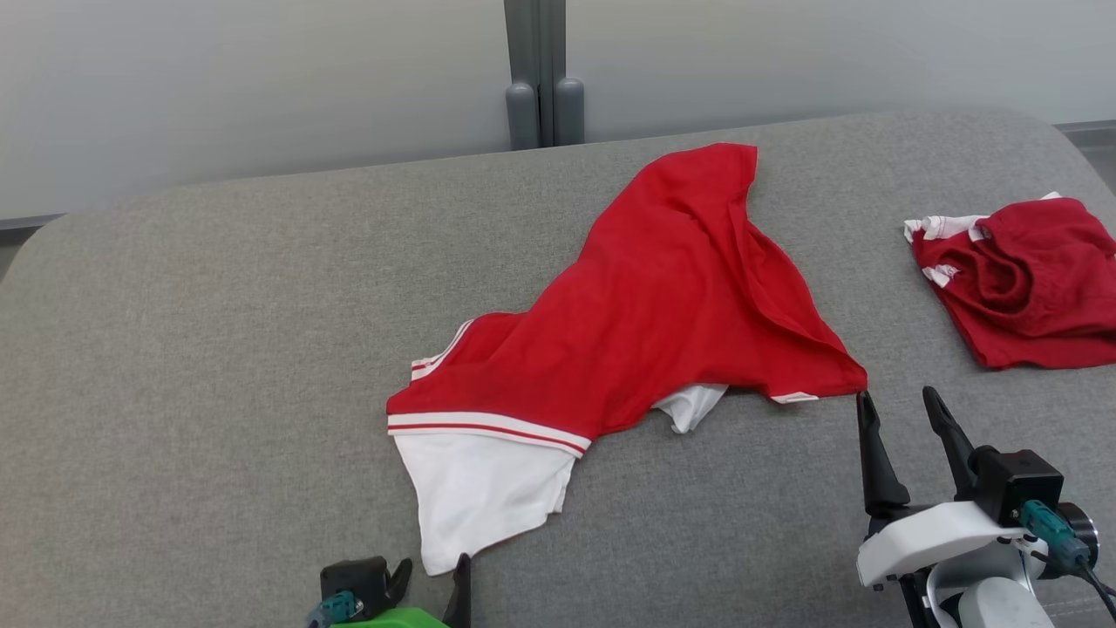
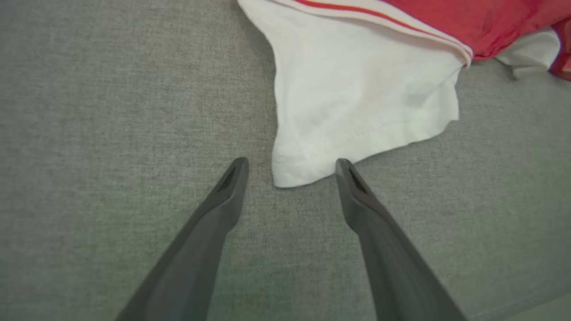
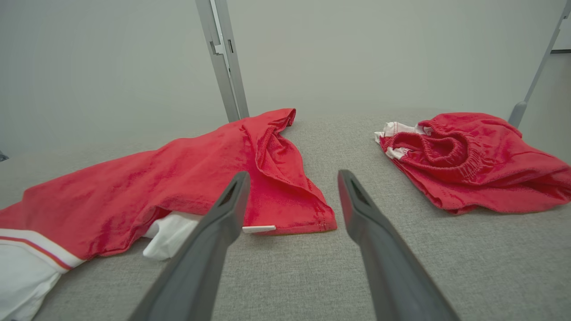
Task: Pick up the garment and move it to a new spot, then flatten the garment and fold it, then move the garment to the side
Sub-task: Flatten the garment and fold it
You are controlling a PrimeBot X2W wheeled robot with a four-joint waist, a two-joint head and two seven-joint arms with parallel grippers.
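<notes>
Red shirt (image 1: 663,296) lies crumpled mid-bench (image 1: 218,349). Its long axis runs near-left to far-right: the white sleeve (image 1: 479,488) points near-left, the red hem far-right.

Left gripper (image 1: 433,576): fingers apart, the sleeve's near corner showing between the tips; contact unclear.

Right gripper (image 1: 898,397): fingers apart, empty, just beside the shirt's near-right corner.

Second red garment (image 1: 1020,279) bunched at far right, well apart.

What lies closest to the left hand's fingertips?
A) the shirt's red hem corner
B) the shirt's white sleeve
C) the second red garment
B: in the left wrist view the white sleeve ends with its corner between the fingertips of the open left hand.
</notes>
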